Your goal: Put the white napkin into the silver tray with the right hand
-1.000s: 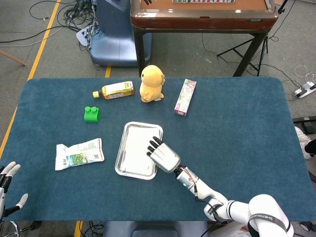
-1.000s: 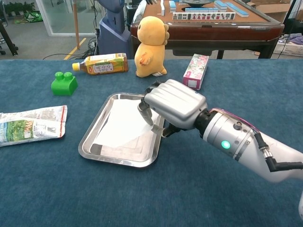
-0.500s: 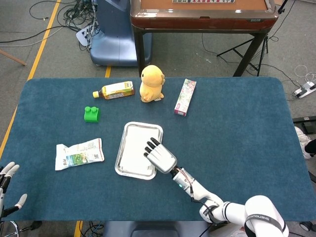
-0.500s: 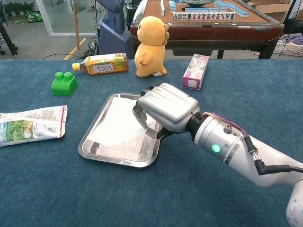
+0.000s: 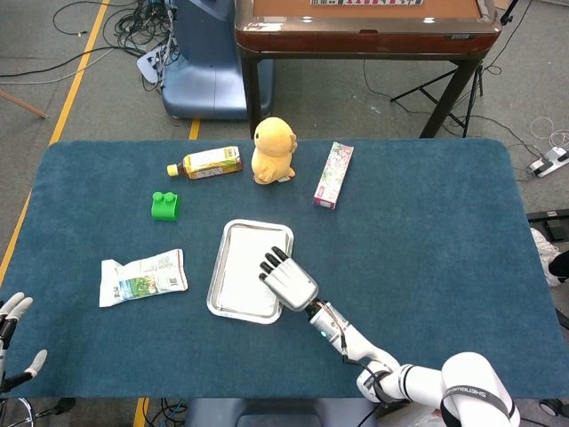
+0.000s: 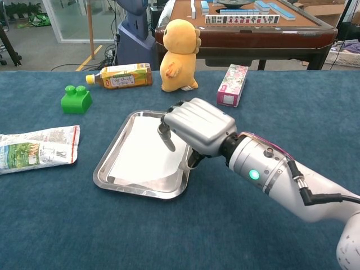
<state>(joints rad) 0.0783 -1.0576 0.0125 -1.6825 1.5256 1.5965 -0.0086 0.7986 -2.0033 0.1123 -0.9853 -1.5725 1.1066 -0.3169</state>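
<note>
The silver tray lies at the middle of the blue table. The white napkin lies flat inside it and covers most of its floor. My right hand hovers over the tray's right rim, palm down, its fingers bent toward the napkin and holding nothing. My left hand shows only in the head view, at the bottom left corner off the table, with its fingers apart and nothing in it.
A tea bottle, a yellow plush chick and a pink box stand along the back. Left of the tray are a green brick and a printed packet. A brown game table stands behind.
The napkin's lifted right edge has dropped flat into the tray. My right hand has let go of it and shifted slightly left over the tray's rim.
</note>
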